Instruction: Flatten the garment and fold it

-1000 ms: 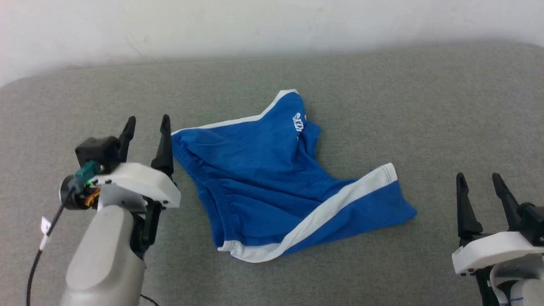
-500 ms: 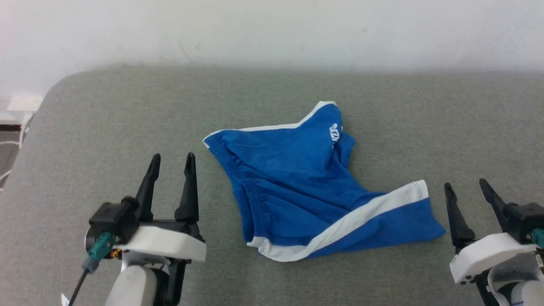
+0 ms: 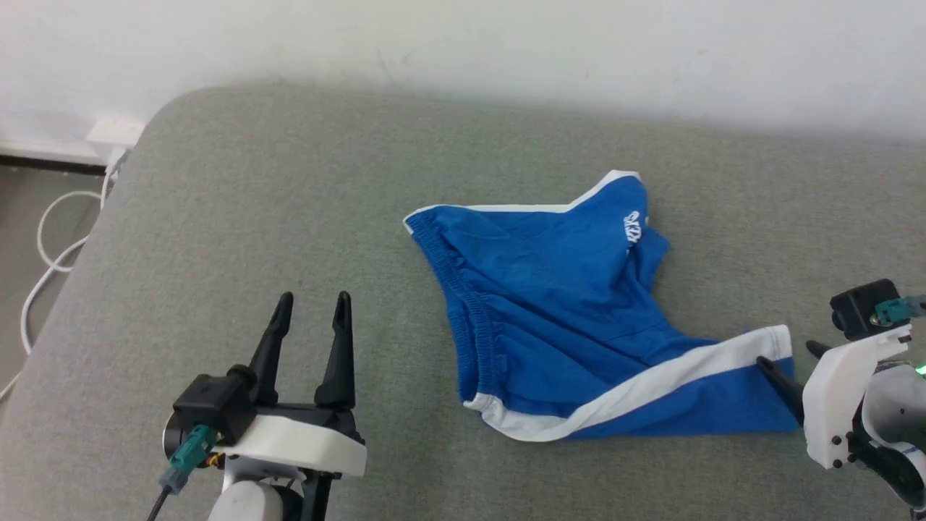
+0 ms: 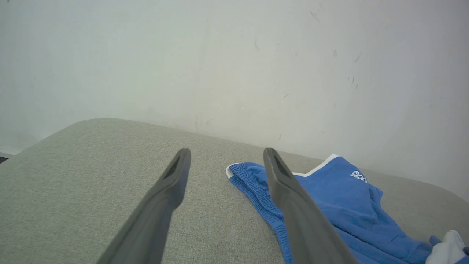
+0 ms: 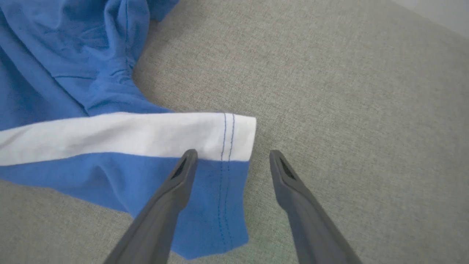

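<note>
in the head view, blue shorts (image 3: 571, 304) lie rumpled on a grey cushion (image 3: 275, 188), right of its middle and well away from its rounded far-left corner. the gathered waistband (image 3: 470, 311) faces left, a white stripe (image 3: 651, 382) runs along the near leg toward the right edge, and small white lettering (image 3: 632, 228) sits on the far leg, which points at the pale wall (image 3: 463, 43). the left gripper (image 3: 312, 297) hangs over bare cushion near the front edge, left of the waistband and apart from it, its two dark fingers spread with nothing between them. the right gripper (image 3: 790, 354) is at the right end of the near leg, fingers spread, one tip over the blue cloth by the hem. a white cable (image 3: 40, 239) loops on the floor past the cushion's left edge. in the left wrist view, the left gripper (image 4: 226, 151) is wide apart and empty, the waistband end of the shorts (image 4: 329, 198) lying beyond one finger. in the right wrist view, the right gripper (image 5: 232, 152) straddles the corner of the leg hem: one finger is over the shorts (image 5: 110, 135) where white meets blue, the other over bare cushion (image 5: 348, 91). nothing is gripped, and whether the finger touches the cloth cannot be told.
</note>
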{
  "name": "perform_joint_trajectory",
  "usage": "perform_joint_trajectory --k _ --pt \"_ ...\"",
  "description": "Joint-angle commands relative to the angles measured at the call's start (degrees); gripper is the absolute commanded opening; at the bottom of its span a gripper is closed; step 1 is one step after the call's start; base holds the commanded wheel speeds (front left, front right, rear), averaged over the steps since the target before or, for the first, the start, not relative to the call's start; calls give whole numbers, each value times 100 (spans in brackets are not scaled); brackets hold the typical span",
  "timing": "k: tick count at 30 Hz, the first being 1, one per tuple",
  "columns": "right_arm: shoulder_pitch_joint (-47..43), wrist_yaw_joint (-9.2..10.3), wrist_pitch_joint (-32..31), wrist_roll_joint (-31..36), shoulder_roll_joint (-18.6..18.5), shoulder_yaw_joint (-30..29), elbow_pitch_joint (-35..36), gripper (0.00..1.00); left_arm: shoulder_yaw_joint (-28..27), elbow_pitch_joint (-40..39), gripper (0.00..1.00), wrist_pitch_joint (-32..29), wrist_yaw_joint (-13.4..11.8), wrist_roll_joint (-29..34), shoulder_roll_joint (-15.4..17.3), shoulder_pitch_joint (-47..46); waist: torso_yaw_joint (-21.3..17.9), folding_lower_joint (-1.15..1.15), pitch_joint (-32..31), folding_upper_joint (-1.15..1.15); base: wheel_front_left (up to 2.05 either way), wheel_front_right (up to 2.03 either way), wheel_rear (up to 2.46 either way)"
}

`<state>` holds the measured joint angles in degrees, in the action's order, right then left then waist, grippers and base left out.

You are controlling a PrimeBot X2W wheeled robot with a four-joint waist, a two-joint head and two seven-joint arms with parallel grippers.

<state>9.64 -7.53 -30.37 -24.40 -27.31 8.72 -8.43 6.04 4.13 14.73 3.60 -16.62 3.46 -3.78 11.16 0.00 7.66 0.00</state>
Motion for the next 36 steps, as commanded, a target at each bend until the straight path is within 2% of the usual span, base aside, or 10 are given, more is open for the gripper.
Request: perform_joint_trajectory --k 1,5,14,16,19,27,33,36 --pt "157 4 -241 -245 -109 150 -48 100 -1 30 100 27 65 32 -37 -111 147 0 109 0 0 0 0" --pt "310 4 -441 -484 -323 363 -137 100 12 33 100 27 76 31 -52 -170 222 0 190 0 0 0 0" --pt "631 4 -140 -531 -554 976 -516 100 137 133 100 27 28 -95 -56 -238 246 0 300 0 0 0 0" --pt "712 4 59 -527 -602 1145 -565 0 162 173 100 27 12 -127 -57 -255 221 0 283 0 0 0 0" --pt "810 4 452 -485 -677 1340 -663 0 180 229 100 27 -5 -166 -57 -249 165 0 208 0 0 0 0" --pt "960 4 1419 -342 -850 1360 -740 0 129 304 100 27 0 -172 -57 -157 -56 0 -60 0 0 0 0" --pt "871 4 2244 -42 -1072 1124 -386 0 63 297 100 27 14 -195 -57 -60 -250 0 -276 0 0 0 0" --pt "547 4 2564 -209 -1127 1049 9 0 54 293 100 27 8 -235 -57 18 -353 0 -359 0 0 0 0"
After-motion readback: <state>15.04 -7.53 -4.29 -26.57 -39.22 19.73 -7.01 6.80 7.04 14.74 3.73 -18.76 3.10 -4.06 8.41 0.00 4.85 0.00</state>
